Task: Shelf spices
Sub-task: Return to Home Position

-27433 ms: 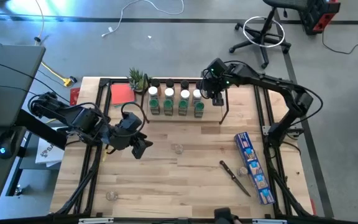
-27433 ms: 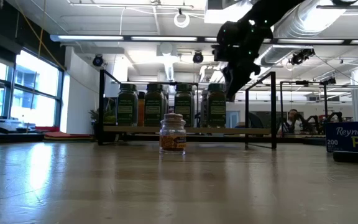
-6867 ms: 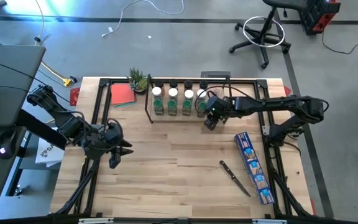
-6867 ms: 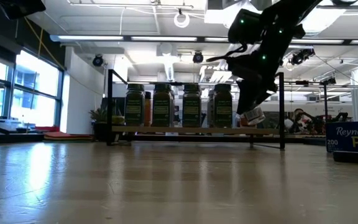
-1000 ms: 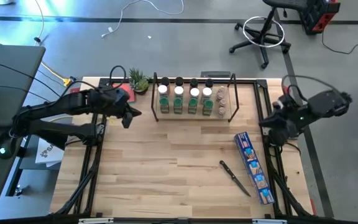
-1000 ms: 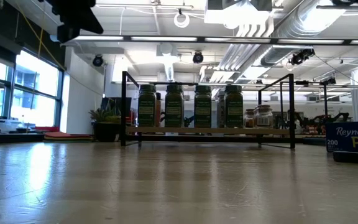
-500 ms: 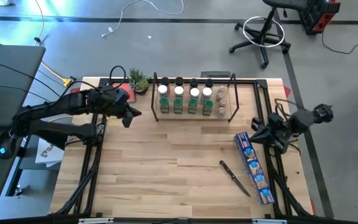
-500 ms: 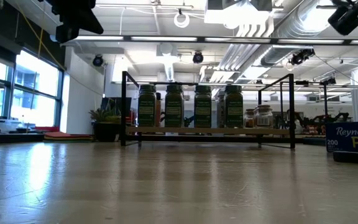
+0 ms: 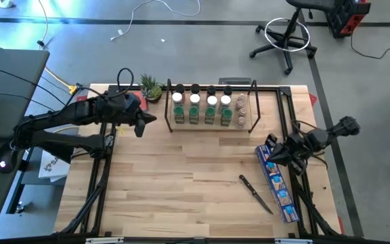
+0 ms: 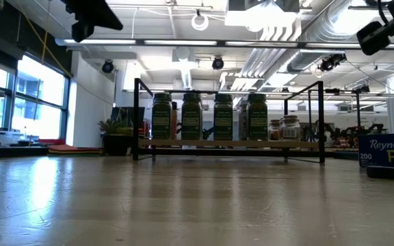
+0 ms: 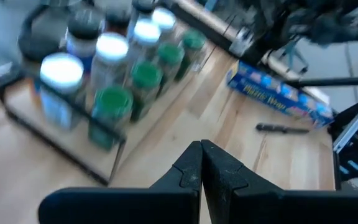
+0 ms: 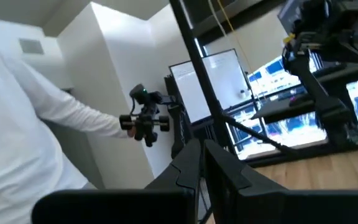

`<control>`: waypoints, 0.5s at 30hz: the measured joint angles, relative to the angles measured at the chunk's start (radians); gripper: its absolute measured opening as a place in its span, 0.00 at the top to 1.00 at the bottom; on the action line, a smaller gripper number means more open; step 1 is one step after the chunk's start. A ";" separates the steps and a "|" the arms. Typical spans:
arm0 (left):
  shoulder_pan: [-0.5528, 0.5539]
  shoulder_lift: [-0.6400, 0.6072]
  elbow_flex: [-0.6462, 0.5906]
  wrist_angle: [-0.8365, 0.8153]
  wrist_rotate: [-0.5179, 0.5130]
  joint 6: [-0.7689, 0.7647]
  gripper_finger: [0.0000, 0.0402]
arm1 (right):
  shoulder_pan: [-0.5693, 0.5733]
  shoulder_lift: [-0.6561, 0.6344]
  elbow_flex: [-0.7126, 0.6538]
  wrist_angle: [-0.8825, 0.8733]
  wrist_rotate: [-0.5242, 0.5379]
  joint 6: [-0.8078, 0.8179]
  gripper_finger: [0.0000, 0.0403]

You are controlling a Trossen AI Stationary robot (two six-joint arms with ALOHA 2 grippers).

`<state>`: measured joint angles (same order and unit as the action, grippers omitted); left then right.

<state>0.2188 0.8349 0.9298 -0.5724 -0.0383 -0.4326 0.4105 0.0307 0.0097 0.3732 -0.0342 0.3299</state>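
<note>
Spices [image 9: 202, 107] stand in rows on the shelf [image 9: 252, 116], which sits at the middle of the far edge of the tabletop [image 9: 181, 179]; dark, white and green caps run in lines, with three small jars at the right end; I see no jar loose on the boards, so the stocking looks finished.

Judging by that, the step in hand is the arms' retreat to rest. The left claw [image 9: 143, 125] hangs just left of the shelf, clenched on nothing, its fingers meeting in its wrist view; the right claw [image 9: 271, 156] hovers over the far end of the long blue box [image 9: 278, 183], also clenched and empty. The next move calls only for each arm to fold clear of the rack's rods without nudging them; the left one is the nearer risk.

Pale wood planks inside a black frame; a black-handled utensil [image 9: 256, 193] lies beside the box; a small plant [image 9: 150, 87] stands at the far left corner. Beyond: grey floor, a wheeled chair [image 9: 287, 32], tall windows, and a person's white sleeve [image 12: 36, 124].
</note>
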 joint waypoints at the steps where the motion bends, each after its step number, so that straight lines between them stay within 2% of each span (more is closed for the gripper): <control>1: 0.000 0.000 0.000 0.017 0.000 0.014 1.00 | -0.011 0.000 0.000 -0.002 -0.016 -0.019 0.96; 7: 0.000 0.000 0.000 0.054 0.000 0.032 1.00 | -0.124 0.000 0.000 -0.013 -0.054 -0.076 0.96; 12: 0.000 0.000 0.000 0.055 0.001 0.029 1.00 | -0.232 0.000 0.000 -0.051 -0.162 -0.022 0.96; 15: -0.002 0.000 0.000 0.060 0.001 0.032 1.00 | -0.273 0.000 0.000 -0.130 -0.152 -0.017 0.96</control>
<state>0.2164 0.8349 0.9298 -0.5123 -0.0372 -0.4001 0.1379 0.0311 0.0097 0.2431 -0.1860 0.3131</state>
